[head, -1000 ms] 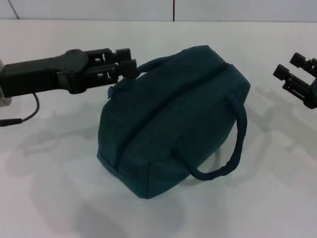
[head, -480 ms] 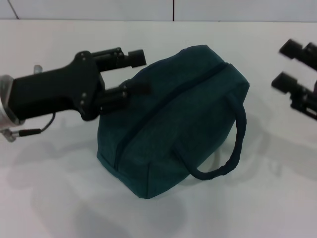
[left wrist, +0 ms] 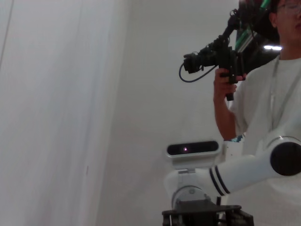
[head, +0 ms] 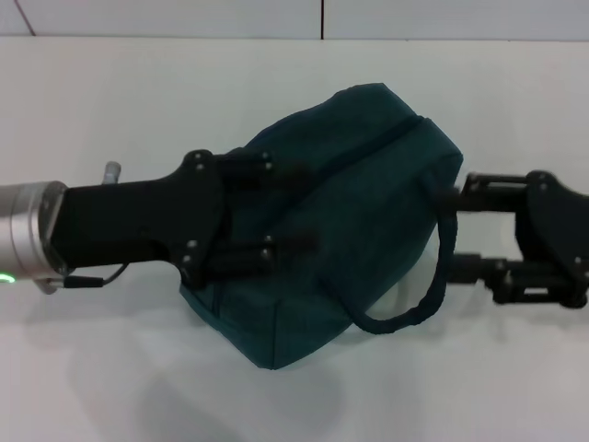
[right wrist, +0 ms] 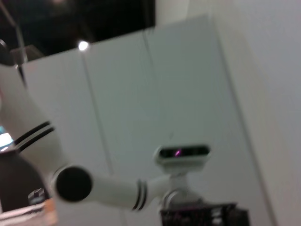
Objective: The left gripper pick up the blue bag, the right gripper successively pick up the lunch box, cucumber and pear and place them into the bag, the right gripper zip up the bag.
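On the white tabletop (head: 92,110), centre, the blue bag (head: 359,221) sits upright, zip apparently closed. Soft fabric, prob. light and floppy; best grabbed by a handle (head: 440,267). Left end effector (head: 299,207) over bag's left end, fingers apart, holding nothing. Right end effector (head: 453,230) beside bag's right handle, fingers apart, empty.

A lab — an operator steers the robot with a hand-held leader arm by bare white walls (left wrist: 61,113).

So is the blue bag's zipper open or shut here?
Shut: the zipper runs as one closed seam along the top of the blue bag; no contents show.
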Motion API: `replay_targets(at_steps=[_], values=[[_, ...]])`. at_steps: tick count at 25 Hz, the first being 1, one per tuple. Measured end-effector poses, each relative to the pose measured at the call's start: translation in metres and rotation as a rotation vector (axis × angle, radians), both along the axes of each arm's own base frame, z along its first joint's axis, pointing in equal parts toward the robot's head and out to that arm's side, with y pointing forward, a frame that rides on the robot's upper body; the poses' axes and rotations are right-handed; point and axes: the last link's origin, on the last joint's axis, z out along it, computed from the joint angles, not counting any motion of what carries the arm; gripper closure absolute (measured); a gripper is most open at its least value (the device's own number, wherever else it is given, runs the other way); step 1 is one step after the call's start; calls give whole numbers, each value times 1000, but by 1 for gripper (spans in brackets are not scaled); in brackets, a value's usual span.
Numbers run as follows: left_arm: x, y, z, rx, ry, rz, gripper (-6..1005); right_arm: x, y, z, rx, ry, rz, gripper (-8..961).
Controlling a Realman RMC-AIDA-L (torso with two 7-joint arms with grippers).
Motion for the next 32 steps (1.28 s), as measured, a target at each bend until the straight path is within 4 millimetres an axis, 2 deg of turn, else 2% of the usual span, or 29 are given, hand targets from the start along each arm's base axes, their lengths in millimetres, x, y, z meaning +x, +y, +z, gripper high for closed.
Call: replay_targets(at_steps=[10, 32], values=[[-3, -4, -7, -16, -3, -2, 429, -11, 4, -11, -72, -79, 60, 310], [-5, -4, -6, 5, -3, 2, 429, -12, 4, -13, -76, -91, 66, 318]])
